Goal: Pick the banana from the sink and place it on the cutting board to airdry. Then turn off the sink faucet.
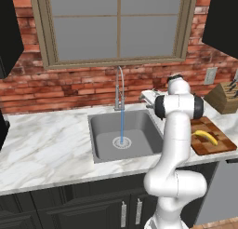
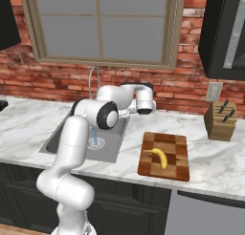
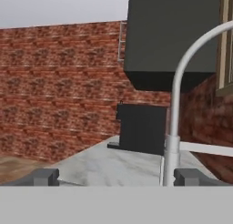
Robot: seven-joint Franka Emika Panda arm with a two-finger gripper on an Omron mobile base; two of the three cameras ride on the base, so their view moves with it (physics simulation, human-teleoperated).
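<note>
The arm hides part of the sink. The gripper (image 3: 116, 176), fingers spread wide and empty, sits beside the faucet (image 3: 175, 127), whose water runs. The banana (image 2: 160, 157) lies mid cutting board (image 2: 178, 169), clear of edges.

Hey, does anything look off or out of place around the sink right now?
One thing: the sink faucet is running, a blue stream falling to the drain of the empty sink. The banana lies flat on the cutting board. Nothing looks spilled or damaged.
</note>
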